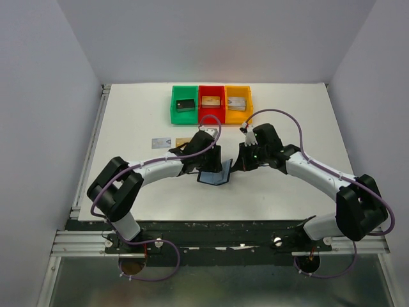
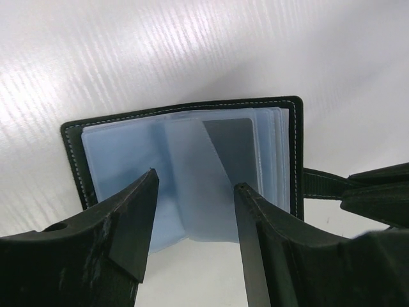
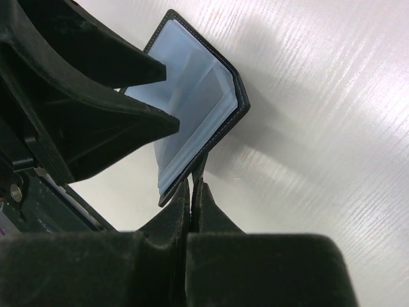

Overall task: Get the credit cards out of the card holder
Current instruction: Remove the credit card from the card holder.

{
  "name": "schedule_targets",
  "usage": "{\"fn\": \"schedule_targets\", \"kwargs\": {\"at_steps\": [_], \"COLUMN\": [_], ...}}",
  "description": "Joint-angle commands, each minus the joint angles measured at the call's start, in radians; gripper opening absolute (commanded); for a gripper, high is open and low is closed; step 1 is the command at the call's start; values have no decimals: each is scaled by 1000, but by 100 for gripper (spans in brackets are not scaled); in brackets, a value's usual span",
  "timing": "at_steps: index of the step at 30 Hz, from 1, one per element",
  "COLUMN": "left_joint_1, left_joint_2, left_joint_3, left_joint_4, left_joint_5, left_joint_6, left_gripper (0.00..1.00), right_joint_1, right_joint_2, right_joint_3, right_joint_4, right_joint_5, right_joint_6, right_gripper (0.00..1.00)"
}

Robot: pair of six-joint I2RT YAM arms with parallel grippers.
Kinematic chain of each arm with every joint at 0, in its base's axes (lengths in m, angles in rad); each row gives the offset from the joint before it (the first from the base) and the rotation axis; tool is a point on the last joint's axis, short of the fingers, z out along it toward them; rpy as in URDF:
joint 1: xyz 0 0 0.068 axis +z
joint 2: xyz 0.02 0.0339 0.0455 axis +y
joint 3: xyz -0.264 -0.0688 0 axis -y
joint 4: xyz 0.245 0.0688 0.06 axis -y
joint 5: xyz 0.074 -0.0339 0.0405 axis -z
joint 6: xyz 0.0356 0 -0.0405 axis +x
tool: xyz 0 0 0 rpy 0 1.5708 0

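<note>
- White desk (image 1: pixel 287 115), pale walls; the card holder (image 2: pixel 192 166) stands open between both pincers, its clear sleeves fanned toward the left pincer (image 2: pixel 195 185).
- Left pincer is spread, its jaws straddling a sleeve that holds a dark card (image 2: pixel 238 150). If it closes on plastic and card together, the card may not slide out.
- Right pincer (image 3: pixel 191 188) is pressed together on a thin flap at the holder's edge, and a hard pull could slip it free.
- Beyond the left pincer lie a silver-grey card (image 1: pixel 160 142) and a tan card (image 1: pixel 183 141).
- Hard to tell: what the other sleeves hold, and whether the holder touches the desk.
</note>
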State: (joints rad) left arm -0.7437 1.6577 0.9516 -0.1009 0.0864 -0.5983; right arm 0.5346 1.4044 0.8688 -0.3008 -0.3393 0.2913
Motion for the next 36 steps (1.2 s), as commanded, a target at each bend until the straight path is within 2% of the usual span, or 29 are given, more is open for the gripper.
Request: {"fn": "schedule_targets", "kwargs": {"at_steps": [1, 13, 19, 23, 27, 32, 36], "left_joint_1": [-2, 4, 61, 76, 72, 61, 47], "left_joint_2": [-45, -104, -245, -257, -194, -115, -75], "left_joint_3": [-4, -22, -99, -113, -100, -70, -47], "left_joint_4": [-36, -85, -56, 68, 190, 204, 181], "left_joint_5": [-79, -194, -237, -87, 140, 233, 248], "left_joint_6": [-1, -17, -52, -12, -12, 2, 18], "left_gripper": [63, 64, 68, 68, 63, 59, 61], "right_joint_1": [-2, -2, -2, -2, -2, -2, -2], "right_joint_2": [-19, -10, -22, -19, -12, -2, -7], "right_joint_3": [26, 38, 47, 62, 84, 85, 85], "right_joint_4": [-12, -49, -73, -84, -115, -130, -139], "right_joint_5": [-24, 6, 26, -21, -40, -37, -26], "right_joint_6": [-14, -56, -84, -104, -121, -126, -124], "right_gripper": [0, 0, 0, 0, 0, 0, 0]}}
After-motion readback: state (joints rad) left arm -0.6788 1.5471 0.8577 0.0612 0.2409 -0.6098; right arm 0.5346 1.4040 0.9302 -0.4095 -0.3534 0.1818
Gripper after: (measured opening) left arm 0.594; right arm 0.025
